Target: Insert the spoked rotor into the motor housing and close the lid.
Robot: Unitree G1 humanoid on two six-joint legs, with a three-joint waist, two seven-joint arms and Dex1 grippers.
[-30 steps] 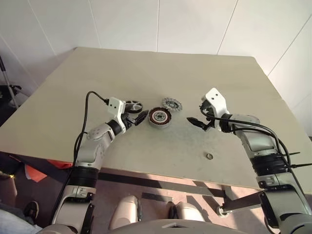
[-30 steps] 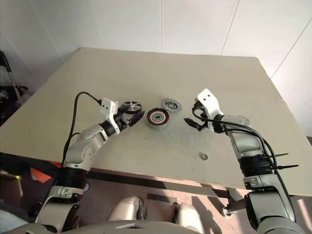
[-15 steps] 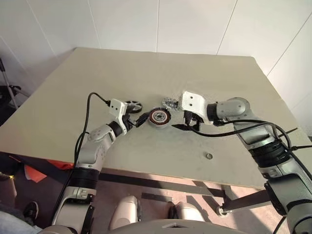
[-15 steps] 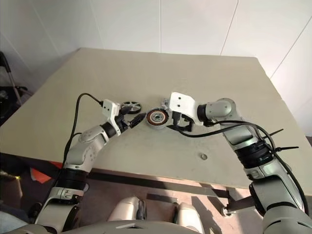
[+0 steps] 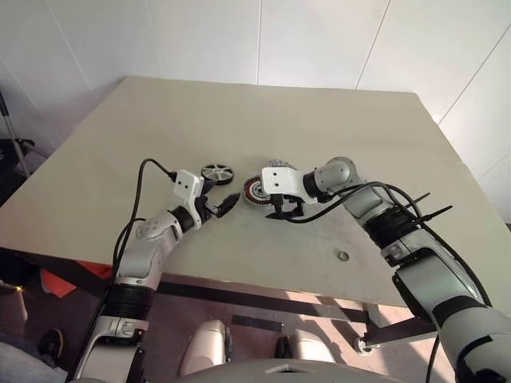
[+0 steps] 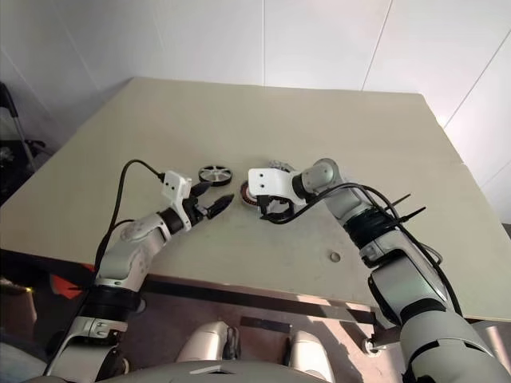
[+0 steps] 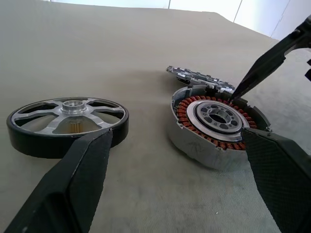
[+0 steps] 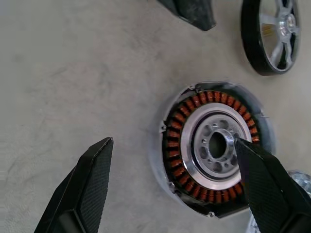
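Nearest you, a small washer (image 5: 342, 256) lies by the front edge of the table (image 5: 335, 136), well apart from the work; leave it alone.

Your left gripper (image 5: 221, 205) hovers just in front of the parts with its fingers spread wide and empty. In its wrist view the rotor (image 7: 68, 124) sits flat on the table on one side and the housing (image 7: 214, 126) on the other, close together but not touching.

Your right gripper (image 6: 271, 213) hangs tilted down over the housing (image 8: 214, 148), fingers also wide open and holding nothing. One fingertip (image 8: 252, 165) looks to be over the silver hub, though you can't tell from here whether it touches.

The step in hand looks like steadying the housing so the rotor can go in. Set the right fingers on the outer ring, not on the copper windings, which would scratch easily. Then bring the left gripper across to the rotor (image 5: 216, 172), take it by the black rim, keep it level, and lower it straight onto the hub.

Farthest back, the lid (image 7: 197, 76) lies just behind the housing, partly hidden by the right arm in the head views.
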